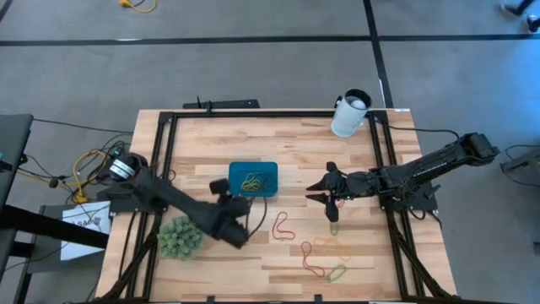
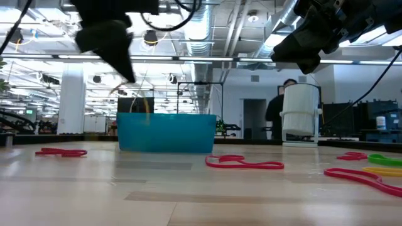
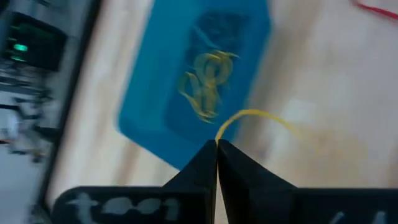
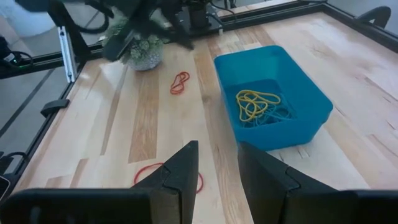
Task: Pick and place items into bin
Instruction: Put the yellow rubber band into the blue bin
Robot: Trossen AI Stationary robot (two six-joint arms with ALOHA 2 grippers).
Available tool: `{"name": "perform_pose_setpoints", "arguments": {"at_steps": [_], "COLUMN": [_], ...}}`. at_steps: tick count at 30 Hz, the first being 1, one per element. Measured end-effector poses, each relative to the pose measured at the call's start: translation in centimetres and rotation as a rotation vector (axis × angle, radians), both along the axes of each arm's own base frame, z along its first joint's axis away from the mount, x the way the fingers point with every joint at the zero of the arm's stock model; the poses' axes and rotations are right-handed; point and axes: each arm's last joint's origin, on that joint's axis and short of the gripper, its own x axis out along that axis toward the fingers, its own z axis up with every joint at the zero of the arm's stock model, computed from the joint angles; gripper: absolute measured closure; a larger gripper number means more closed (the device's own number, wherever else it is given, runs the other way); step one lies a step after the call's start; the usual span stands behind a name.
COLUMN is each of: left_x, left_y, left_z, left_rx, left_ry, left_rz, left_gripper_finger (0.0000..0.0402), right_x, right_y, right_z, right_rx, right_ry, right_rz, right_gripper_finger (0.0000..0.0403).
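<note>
Just below the teal bin (image 1: 253, 179) at centre frame, the left gripper (image 3: 216, 152) pinches a yellow loop (image 3: 261, 118).
Yellow loops (image 4: 255, 104) lie inside the bin; the right gripper (image 4: 217, 168), fingers parted and empty, hovers centre-right above scattered loops (image 1: 325, 257).

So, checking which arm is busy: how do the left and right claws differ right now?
The left claw is shut on a yellow band; the right claw is open and empty. The left claw hangs beside the bin; the right claw hovers farther off, near loose bands. Both are dark and two-fingered.
</note>
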Motion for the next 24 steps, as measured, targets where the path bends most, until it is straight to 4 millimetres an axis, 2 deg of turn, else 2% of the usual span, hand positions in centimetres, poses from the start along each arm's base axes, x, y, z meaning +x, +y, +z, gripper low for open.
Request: {"name": "perform_pose_setpoints", "arguments": {"at_steps": [6, 12, 19, 24], "left_x": [1.7, 3.0, 4.0, 4.2], "left_y": [3.3, 6.2, 8.4, 9.2], "left_z": [2.7, 4.2, 6.1, 6.3], "left_rx": [0.099, 0.159, 0.231, 0.210], "left_ry": [0.057, 0.098, 0.095, 0.097], "left_rz": [0.000, -0.006, -0.001, 0.015], "left_gripper_finger": [0.0401, 0.0401, 0.0401, 0.0401], "right_x": [0.0, 0.0, 0.0, 0.0], "right_y": [0.0, 0.0, 0.0, 0.0], "right_z": [0.0, 0.0, 0.0, 0.0], "right_rx": [0.000, -0.001, -0.002, -0.003], "right_ry": [0.000, 0.001, 0.004, 0.004], "right_rz": [0.000, 0.000, 0.000, 0.001], "right_gripper_finger": [0.0296, 0.0296, 0.0296, 0.0296]}}
